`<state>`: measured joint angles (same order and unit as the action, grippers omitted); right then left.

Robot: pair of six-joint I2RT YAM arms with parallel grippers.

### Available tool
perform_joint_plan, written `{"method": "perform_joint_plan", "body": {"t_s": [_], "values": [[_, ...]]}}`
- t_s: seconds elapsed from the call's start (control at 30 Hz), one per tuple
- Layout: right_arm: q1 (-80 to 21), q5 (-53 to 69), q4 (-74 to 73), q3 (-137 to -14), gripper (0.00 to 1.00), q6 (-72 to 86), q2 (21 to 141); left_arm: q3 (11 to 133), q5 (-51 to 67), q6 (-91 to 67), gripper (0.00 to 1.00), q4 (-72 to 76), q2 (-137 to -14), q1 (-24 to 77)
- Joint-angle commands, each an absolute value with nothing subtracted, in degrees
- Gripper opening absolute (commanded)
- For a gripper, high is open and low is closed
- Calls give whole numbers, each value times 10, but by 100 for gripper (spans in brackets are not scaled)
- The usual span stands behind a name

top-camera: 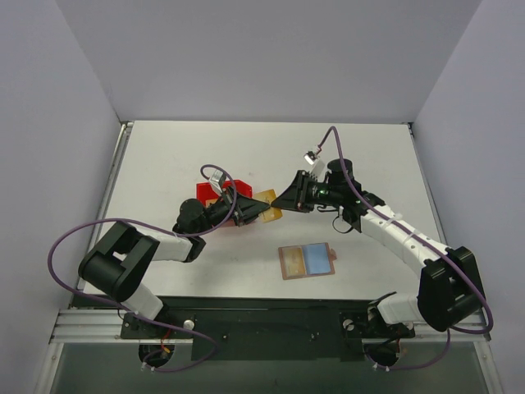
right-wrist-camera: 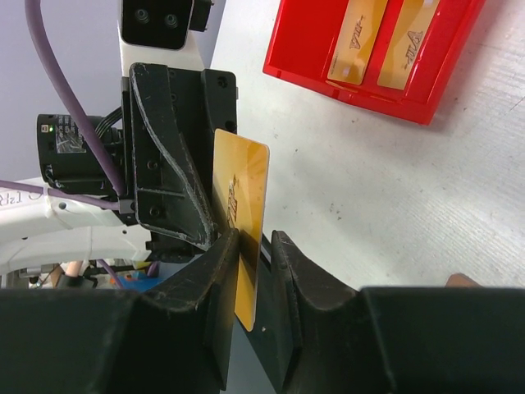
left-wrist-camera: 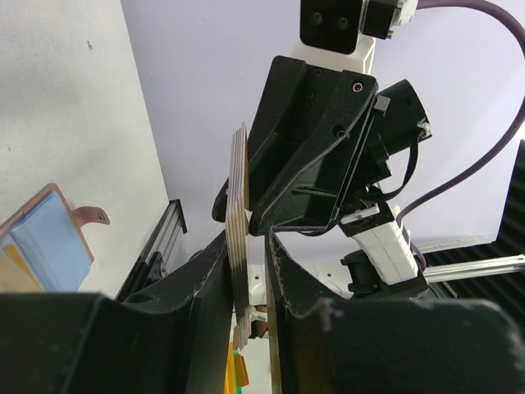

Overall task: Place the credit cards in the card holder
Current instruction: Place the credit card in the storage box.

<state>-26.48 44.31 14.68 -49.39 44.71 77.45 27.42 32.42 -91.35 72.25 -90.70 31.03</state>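
One gold-yellow credit card (right-wrist-camera: 243, 185) hangs in the air between both grippers, above the table beside the bin. My right gripper (right-wrist-camera: 254, 263) is part open around one end of the card. My left gripper (left-wrist-camera: 250, 279) stands open around the other end: the card (left-wrist-camera: 238, 189), seen edge-on, rests against one finger, with a gap to the other. From above, the two grippers meet nose to nose, the left (top-camera: 250, 210) and the right (top-camera: 287, 199). The card holder (top-camera: 307, 261) lies open on the table, tan and light blue inside, nearer the arm bases.
A red bin (top-camera: 207, 192) sits just behind the left gripper. It holds two more gold cards (right-wrist-camera: 357, 41) lying flat side by side. A purple cable loops over each arm. The open card holder (left-wrist-camera: 45, 238) shows at the left edge of the left wrist view.
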Motion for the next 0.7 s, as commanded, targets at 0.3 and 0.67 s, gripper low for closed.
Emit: {"method": "perform_joint_plan", "body": {"t_s": [0.3,0.67], "values": [[-257,439,144,-501,22,432,744,294,333,-920,30,793,-912,311],[-253,438,143,-498,18,431,740,294,332,-921,30,796,-911,311]]}}
